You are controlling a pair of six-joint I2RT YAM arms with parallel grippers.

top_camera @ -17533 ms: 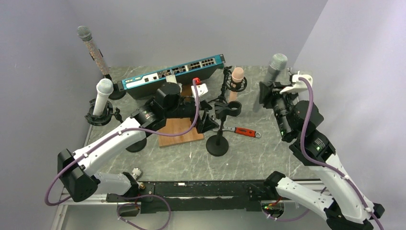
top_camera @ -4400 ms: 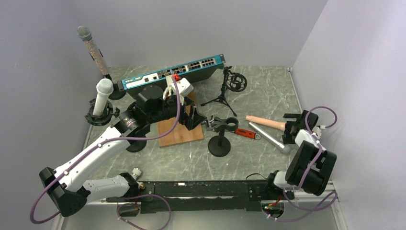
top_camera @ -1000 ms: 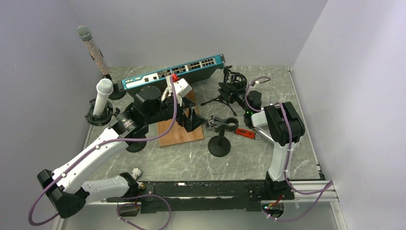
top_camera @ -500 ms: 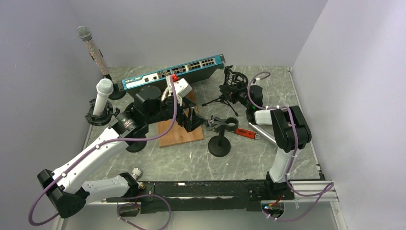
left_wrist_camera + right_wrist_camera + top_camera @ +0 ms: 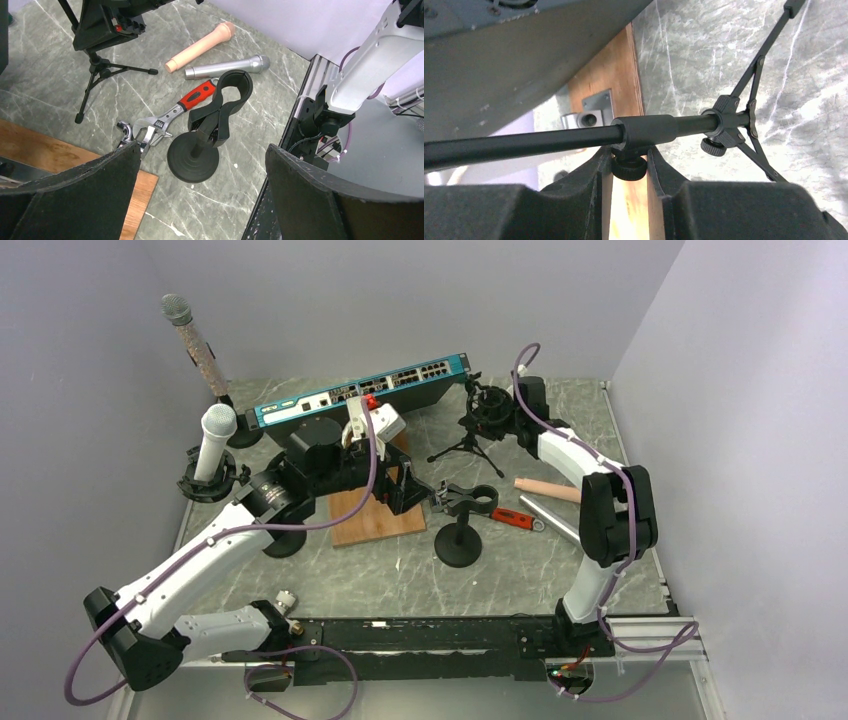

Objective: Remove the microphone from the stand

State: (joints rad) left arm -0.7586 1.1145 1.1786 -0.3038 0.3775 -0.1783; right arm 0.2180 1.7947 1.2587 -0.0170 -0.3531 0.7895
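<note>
Right gripper (image 5: 629,161) grasps the tripod stand (image 5: 644,131) at its knob. Left gripper (image 5: 202,146) stands released wide, facing the clip stand (image 5: 220,107). Pink microphone (image 5: 545,488) lies flat on the table (image 5: 400,570) at four o'clock from the tripod stand, beside the silver microphone (image 5: 545,515).

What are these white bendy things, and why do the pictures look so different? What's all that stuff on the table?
They are two robot arms, each ending in a two-finger hand. The wide picture comes from a camera above; the other two from cameras on the wrists. The left hand is open, holding nothing, near an empty clamp stand. The right hand pinches a tripod stand. On the table lie a pink microphone, a silver microphone, a red-handled wrench and a wooden board. A white microphone and a glittery microphone stand at the left.
</note>
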